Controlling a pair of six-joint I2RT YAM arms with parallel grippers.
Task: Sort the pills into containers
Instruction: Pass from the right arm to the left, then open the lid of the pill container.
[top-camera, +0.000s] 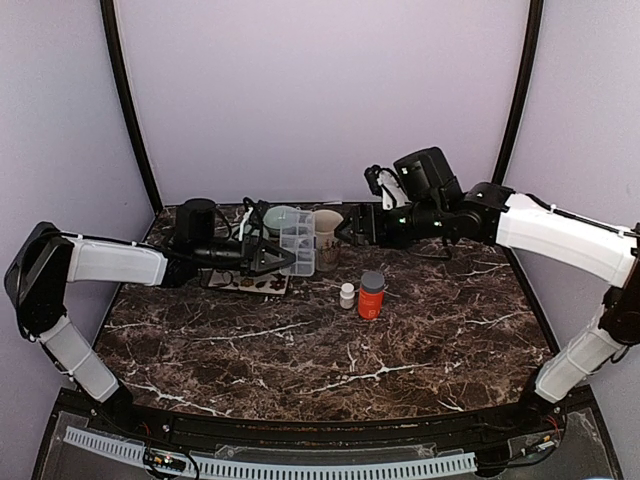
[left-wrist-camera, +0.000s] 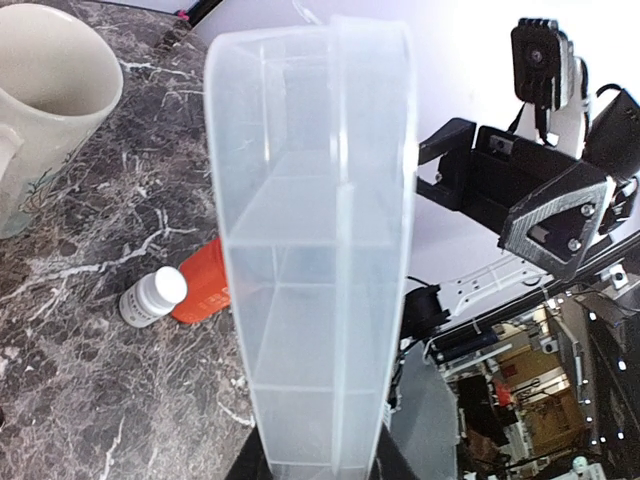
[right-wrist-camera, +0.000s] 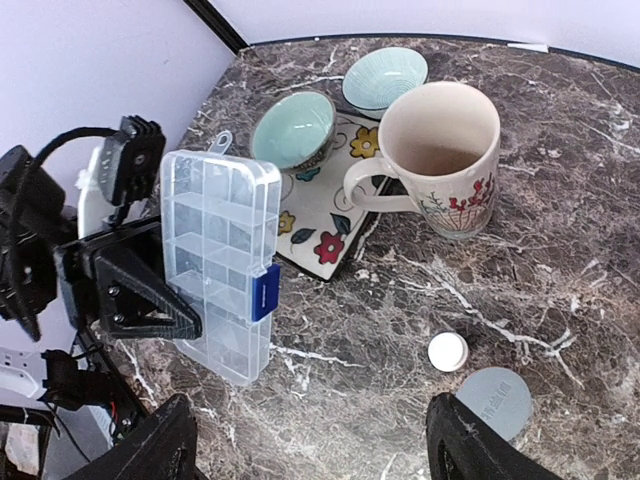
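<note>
One pill box (top-camera: 298, 240), clamped on edge in left gripper (top-camera: 268, 258) just beside mug (top-camera: 327, 235); right gripper (top-camera: 350, 228) gaping empty near mug; best held steady, latch (right-wrist-camera: 262, 292) presented to right gripper.

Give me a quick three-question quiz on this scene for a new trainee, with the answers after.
1. True or false: the mug lies on its side.
2. Which gripper holds the clear compartment box? A) left B) right C) neither
3. Fill in: the small white bottle stands beside the ___ bottle.
Key: 1 false, it stands upright. 2 A, the left gripper; the right gripper is open. 3 orange bottle.
</note>
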